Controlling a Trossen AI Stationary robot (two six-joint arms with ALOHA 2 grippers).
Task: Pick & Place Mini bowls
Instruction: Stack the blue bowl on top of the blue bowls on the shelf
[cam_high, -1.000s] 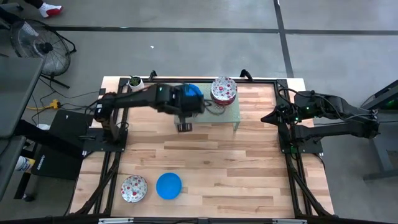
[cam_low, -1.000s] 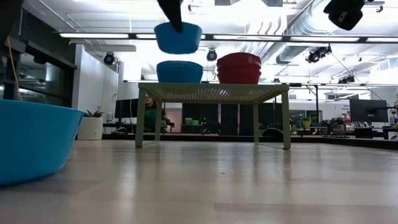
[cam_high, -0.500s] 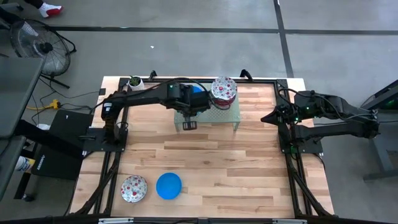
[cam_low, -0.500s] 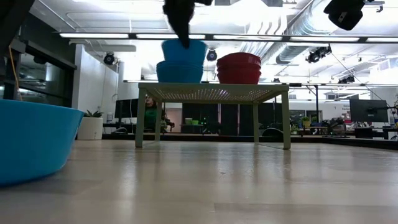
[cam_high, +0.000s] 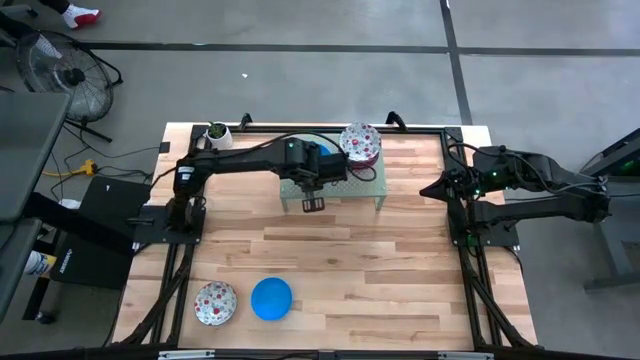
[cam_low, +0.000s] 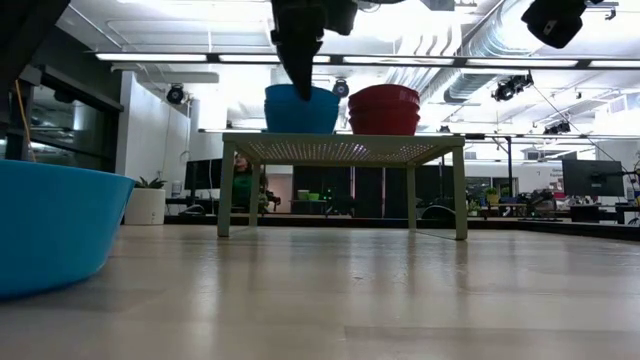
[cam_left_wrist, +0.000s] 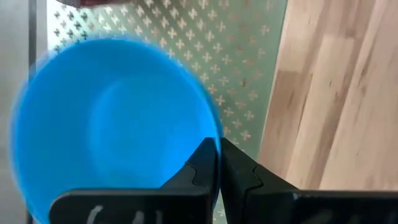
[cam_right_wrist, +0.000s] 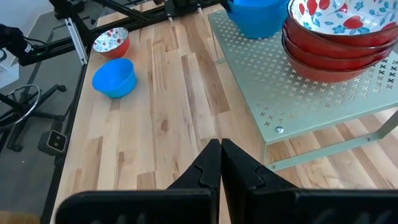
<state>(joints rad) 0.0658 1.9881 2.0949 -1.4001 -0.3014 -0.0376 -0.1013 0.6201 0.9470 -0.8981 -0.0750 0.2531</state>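
Note:
A blue mini bowl (cam_left_wrist: 112, 118) sits on the green perforated stand (cam_high: 365, 185) at the table's far middle, seen side-on in the low view (cam_low: 300, 108). My left gripper (cam_left_wrist: 219, 149) reaches down onto it from above (cam_low: 300, 70) and is shut on its rim. Next to it on the stand is a stack of floral mini bowls (cam_high: 360, 143) with red outsides (cam_low: 384, 108). A loose floral bowl (cam_high: 215, 302) and a blue bowl (cam_high: 271, 298) rest on their bases near the table's near left. My right gripper (cam_right_wrist: 219, 149) is shut, waiting at the right edge (cam_high: 432, 190). My left gripper pinches the blue bowl's rim (cam_left_wrist: 214, 134), one finger inside the bowl and one outside. The fingers (cam_low: 298, 60) come from above, pointing down. The bowl sits upright and level on the stand; whether another blue bowl lies under it is hidden.
A small white pot with a plant (cam_high: 217, 132) stands at the far left corner. The stand's legs (cam_low: 460, 190) leave open space beneath it. Bare wood (cam_high: 340, 260) stretches between the stand and the near bowls. Black frame rails (cam_high: 470, 270) run along both sides.
My left gripper has moved down, lowering the blue bowl onto the blue bowl that stood on the stand. The held bowl now sits down over that bowl, so only one blue shape shows side-on.

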